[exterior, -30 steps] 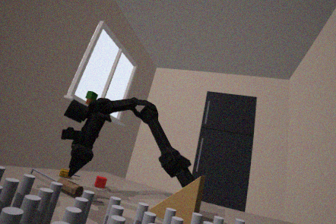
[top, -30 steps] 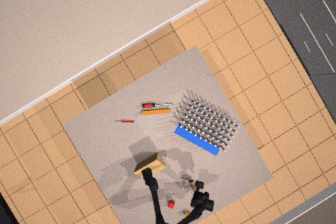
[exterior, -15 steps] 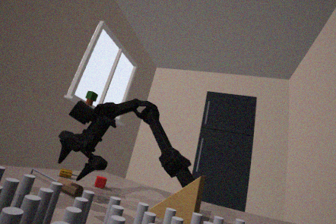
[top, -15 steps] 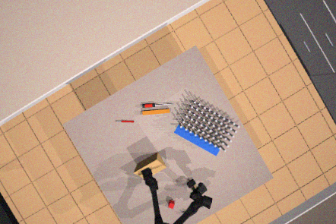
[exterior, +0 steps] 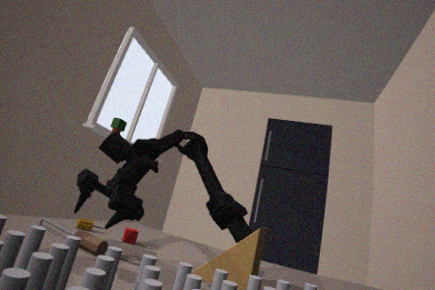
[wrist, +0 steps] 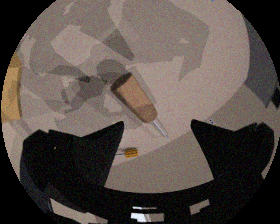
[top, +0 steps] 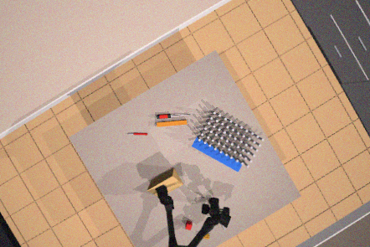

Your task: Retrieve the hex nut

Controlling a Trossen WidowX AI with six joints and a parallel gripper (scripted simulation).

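Note:
The metal spacers (top: 230, 135) (exterior: 36, 271) stand in a dense upright field. The blue taped strip (top: 215, 155) runs along their front edge. The hex nut cannot be made out in any view. My gripper (exterior: 92, 219) (wrist: 158, 124) is open and empty, raised above the table, away from the spacers. A tool with a brown handle (exterior: 93, 242) (wrist: 131, 95) and a thin metal shaft lies on the table below and beyond my fingertips; my hand hides it in the top view. A red-and-black-handled tool (top: 163, 116) with a thin shaft lies left of the field.
An orange bar (top: 172, 123) and small red tool (top: 141, 134) lie left of the field. A tan wedge (top: 167, 181) (exterior: 253, 257) (wrist: 11, 90) stands by my arm's base. A red block (top: 188, 225) (exterior: 130, 236) and small yellow-handled tool (top: 207, 237) (exterior: 85, 223) (wrist: 131, 152) are near the arm.

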